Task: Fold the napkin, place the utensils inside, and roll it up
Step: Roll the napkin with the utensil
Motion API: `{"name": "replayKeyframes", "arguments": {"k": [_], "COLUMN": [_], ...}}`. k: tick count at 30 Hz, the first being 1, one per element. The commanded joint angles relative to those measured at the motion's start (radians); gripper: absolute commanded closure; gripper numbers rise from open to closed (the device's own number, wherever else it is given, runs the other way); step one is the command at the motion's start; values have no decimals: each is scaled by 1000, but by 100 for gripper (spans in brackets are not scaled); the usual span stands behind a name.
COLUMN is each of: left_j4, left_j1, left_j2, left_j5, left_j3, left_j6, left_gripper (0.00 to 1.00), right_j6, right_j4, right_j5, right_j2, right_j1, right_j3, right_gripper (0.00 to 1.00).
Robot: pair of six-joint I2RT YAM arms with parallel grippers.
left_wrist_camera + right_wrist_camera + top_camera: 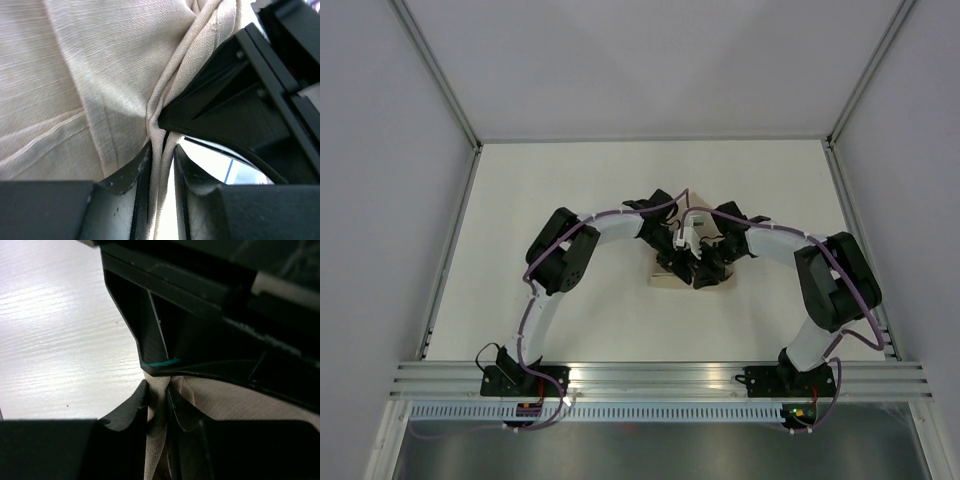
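**Napkin** (95, 75): tan cloth, gathered into a twisted ridge that runs down between the fingers of the left gripper (162, 150). Its main spread lies up and to the left of those fingertips.

**Left gripper**: jaws drawn nearly together on that fold, with cloth against one finger and a thin bright slit beside the other.

**Right gripper** (158, 390): jaws pinched on a fold of the same napkin, which runs straight down between the fingers. More cloth spreads to the right of the tips.

**Position**: the two grippers meet tip to tip — each one's black body fills the upper part of the other's view.

**Table** (60, 340): white, wood-grained, seen to the left of the right gripper.

**From above**: the napkin shows only as a small patch under both grippers.
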Motion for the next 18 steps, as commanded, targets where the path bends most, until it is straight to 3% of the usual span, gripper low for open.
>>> {"name": "replayKeyframes", "arguments": {"k": [1,5,13,18], "left_j4": [183,299,590,789], "left_j1": [54,74,71,11], "left_j2": [-113,-217,-467,-613], "left_j5": [-119,-194,-425,-666], "left_j3": [-58,-138,-398,-580], "left_j6": [-156,-190,-103,-20], "left_gripper": [72,73,73,64], "right_j6": [-93,-134,-202,-245], "right_j4": [-147,-227,-331,-411], "right_j5": [-70,-108,-157,-176], "right_j2": [82,148,277,346], "right_j1": [-20,-52,-111,-143], "right_j3": [17,62,143,201], "right_gripper": [84,85,86,86]}}
